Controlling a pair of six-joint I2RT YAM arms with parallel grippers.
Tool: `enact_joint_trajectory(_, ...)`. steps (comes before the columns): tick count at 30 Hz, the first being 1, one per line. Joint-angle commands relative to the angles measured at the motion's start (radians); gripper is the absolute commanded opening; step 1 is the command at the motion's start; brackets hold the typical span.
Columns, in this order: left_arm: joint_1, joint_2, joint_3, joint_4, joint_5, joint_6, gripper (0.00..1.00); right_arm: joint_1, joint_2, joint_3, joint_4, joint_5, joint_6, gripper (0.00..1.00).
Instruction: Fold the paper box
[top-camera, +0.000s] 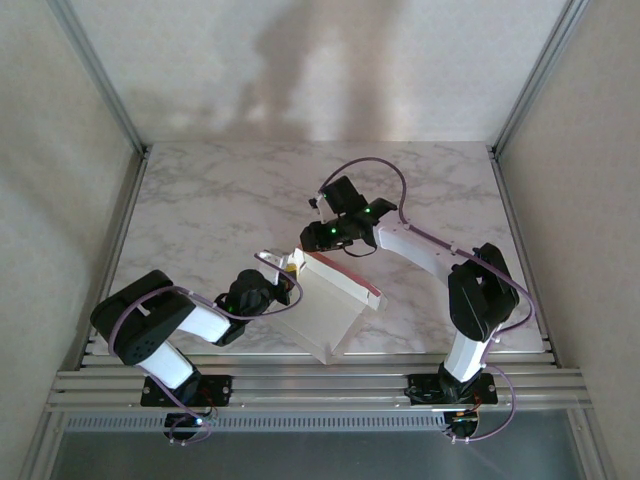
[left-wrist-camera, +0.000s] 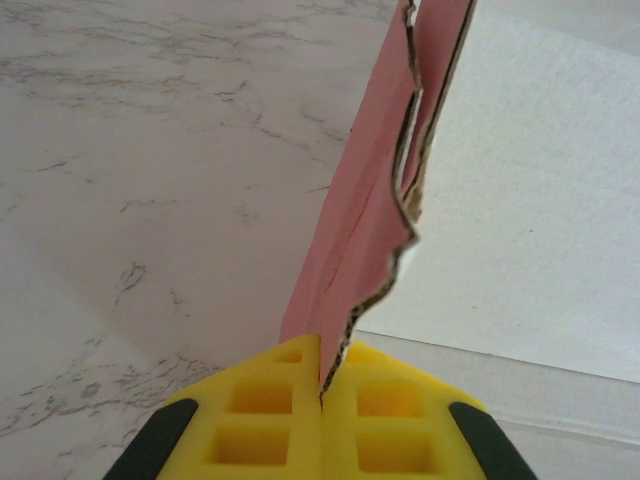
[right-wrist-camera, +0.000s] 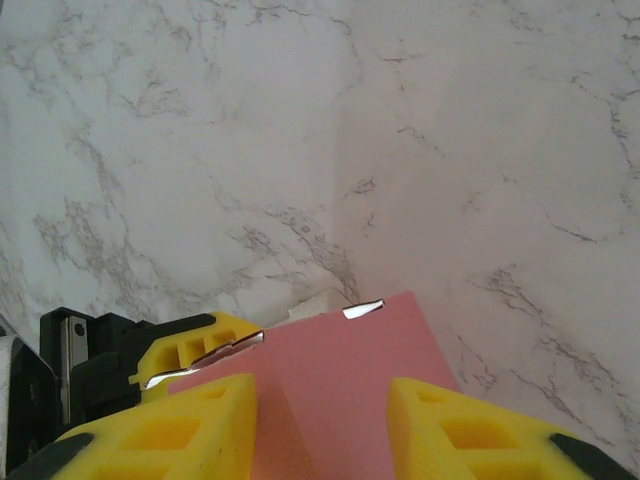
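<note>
Two arms meet over the paper box (top-camera: 325, 315), which sits near the front middle of the marble table (top-camera: 200, 200), between the two bases. From above, the box shows a broad white panel tilted toward the near edge, with a pink strip along its far right rim. The left gripper (top-camera: 287, 268) is at the box's far left corner. In the left wrist view its yellow fingers (left-wrist-camera: 260, 420) are pressed together, pinching the lower end of a pink flap (left-wrist-camera: 355, 240) that stands upright and has a ragged, torn-looking edge on its right side. A white panel of the box (left-wrist-camera: 530, 220) lies beyond the flap. The right gripper (top-camera: 322, 238) hovers over the far edge of the box, just beside the left one. In the right wrist view its yellow fingers (right-wrist-camera: 200, 420) are spread apart, with a flat pink face of the card (right-wrist-camera: 330, 350) showing in the gap between them. Whether either pad touches the card cannot be told. Part of the left gripper's yellow pad (right-wrist-camera: 190, 345) shows at the card's left corner.
</note>
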Motion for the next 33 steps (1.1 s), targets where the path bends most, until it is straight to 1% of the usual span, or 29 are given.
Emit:
enact_joint_trajectory(1,-0.014,0.020,-0.022,-0.201,0.007,0.011,0.00,0.013,0.011,-0.028,0.006,0.010,-0.024,0.39)
enact_joint_trajectory(9,-0.015,-0.008,-0.024,-0.224,0.001,0.013,0.00,0.015,0.017,-0.057,0.041,0.028,-0.026,0.37)
enact_joint_trajectory(14,-0.015,-0.025,-0.024,-0.236,0.001,0.019,0.00,0.014,-0.008,-0.086,0.080,0.041,-0.026,0.39)
enact_joint_trajectory(24,-0.017,-0.025,-0.021,-0.237,0.006,0.024,0.00,0.011,-0.088,-0.189,0.302,0.028,0.036,0.39)
enact_joint_trajectory(33,-0.018,-0.023,-0.023,-0.232,0.006,0.024,0.00,0.004,-0.072,-0.231,0.434,0.012,0.096,0.39)
